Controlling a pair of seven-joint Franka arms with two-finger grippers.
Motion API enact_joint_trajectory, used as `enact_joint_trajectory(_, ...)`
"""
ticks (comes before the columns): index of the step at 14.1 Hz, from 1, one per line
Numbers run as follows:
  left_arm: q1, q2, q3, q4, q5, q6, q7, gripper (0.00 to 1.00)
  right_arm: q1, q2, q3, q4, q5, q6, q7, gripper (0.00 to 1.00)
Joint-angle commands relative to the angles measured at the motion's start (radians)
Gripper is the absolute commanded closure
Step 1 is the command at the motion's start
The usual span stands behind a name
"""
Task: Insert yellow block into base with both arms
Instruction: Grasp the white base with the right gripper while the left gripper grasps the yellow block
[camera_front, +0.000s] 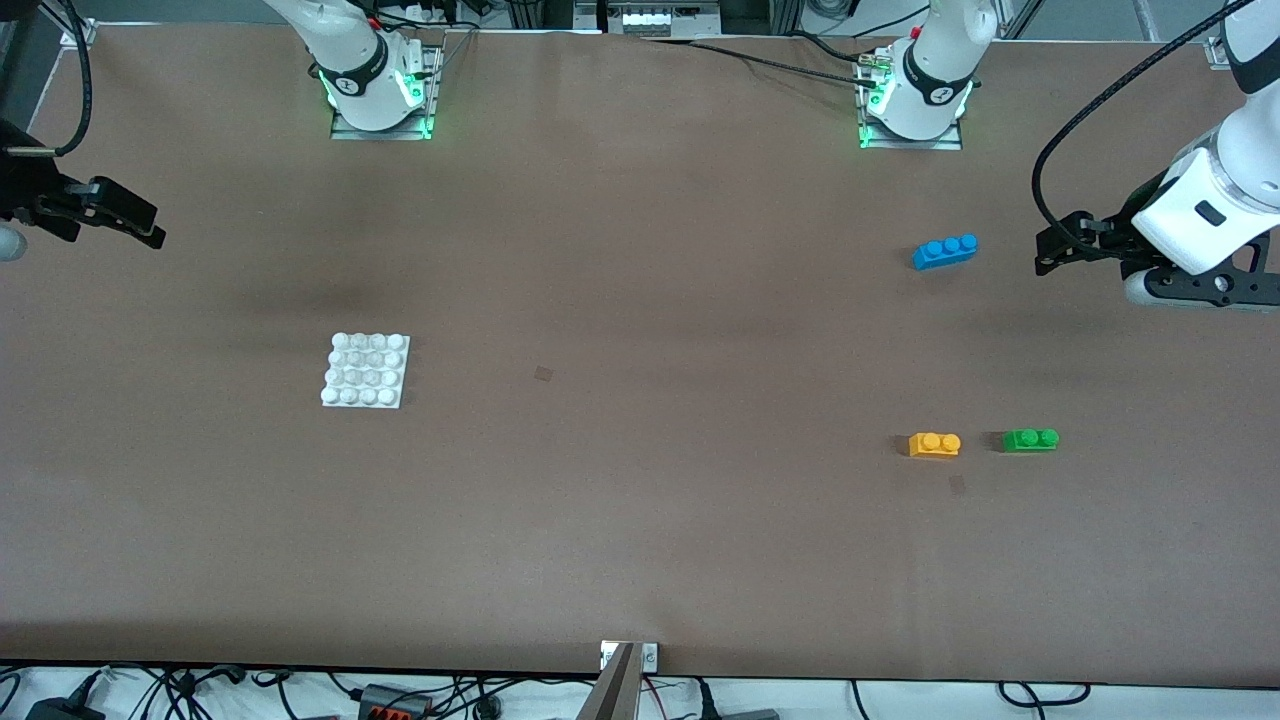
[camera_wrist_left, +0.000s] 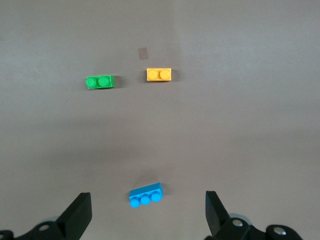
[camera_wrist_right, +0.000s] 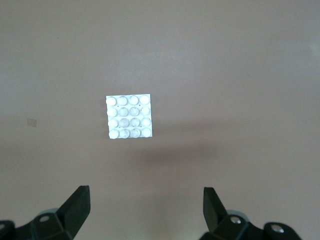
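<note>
Left gripper (camera_front: 1045, 262) and right gripper (camera_front: 150, 232): spread, empty; yellow block (camera_front: 934, 444) unpicked, well apart from base (camera_front: 366, 371).

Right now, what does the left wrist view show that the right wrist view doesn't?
Left wrist view only: the yellow block, a green brick beside it, a blue brick, and the open left gripper over the table near the blue brick. Right wrist view only: the white base and the open right gripper, holding nothing. Both share the brown table.
</note>
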Motion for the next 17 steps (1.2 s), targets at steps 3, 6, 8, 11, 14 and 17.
enact_joint_trajectory(3, -0.006, 0.023, 0.016, 0.016, -0.021, 0.000, 0.017, 0.00, -0.014, -0.002, 0.016, -0.017, -0.011, -0.073, 0.006, 0.00)
enact_joint_trajectory(6, -0.004, 0.068, 0.016, 0.028, -0.019, 0.003, 0.019, 0.00, -0.017, 0.009, 0.016, -0.017, -0.014, -0.068, 0.003, 0.00)
enact_joint_trajectory(8, -0.003, 0.104, 0.016, 0.031, -0.021, 0.029, 0.019, 0.00, -0.020, 0.028, 0.016, -0.004, -0.005, -0.061, 0.005, 0.00)
enact_joint_trajectory(11, -0.004, 0.198, 0.014, 0.031, -0.021, 0.110, 0.017, 0.00, -0.019, 0.097, 0.016, 0.007, -0.011, -0.072, -0.012, 0.00)
enact_joint_trajectory(14, -0.032, 0.311, 0.014, 0.031, -0.023, 0.240, 0.007, 0.00, -0.014, 0.197, 0.016, -0.005, -0.011, -0.034, -0.006, 0.00)
enact_joint_trajectory(17, -0.030, 0.429, 0.016, 0.030, -0.023, 0.420, 0.019, 0.00, -0.016, 0.265, 0.016, -0.132, 0.007, 0.203, 0.009, 0.00)
